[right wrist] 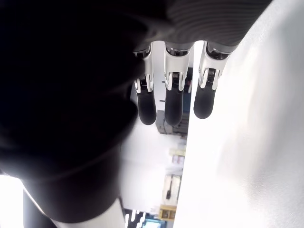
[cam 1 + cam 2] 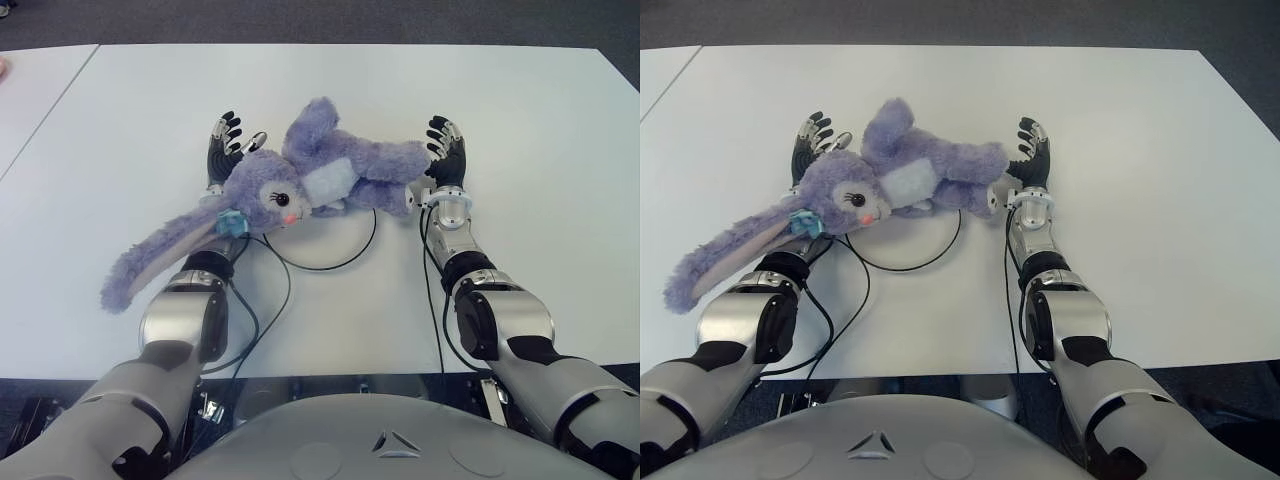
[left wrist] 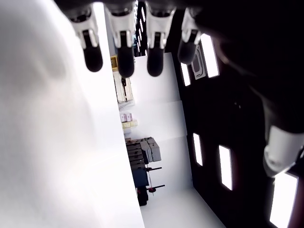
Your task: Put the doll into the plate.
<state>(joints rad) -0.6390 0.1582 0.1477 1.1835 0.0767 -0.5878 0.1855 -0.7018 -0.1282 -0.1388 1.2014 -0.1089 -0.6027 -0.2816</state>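
Note:
A purple plush bunny doll (image 2: 320, 180) lies on its side between my two hands, over a white plate whose dark rim line (image 2: 340, 264) curves out below it. One long ear (image 2: 150, 265) trails across my left wrist toward the table's near left. My left hand (image 2: 225, 140) stands edge-up behind the doll's head, fingers (image 3: 121, 47) straight. My right hand (image 2: 445, 150) stands at the doll's feet, fingers (image 1: 173, 99) also straight, palm facing the doll. I cannot tell whether the doll rests on the plate or hangs just above it.
The white table (image 2: 520, 120) stretches wide on both sides. Black cables (image 2: 270, 300) loop from my left forearm across the near part of the table. A second table edge (image 2: 40, 110) shows at the far left.

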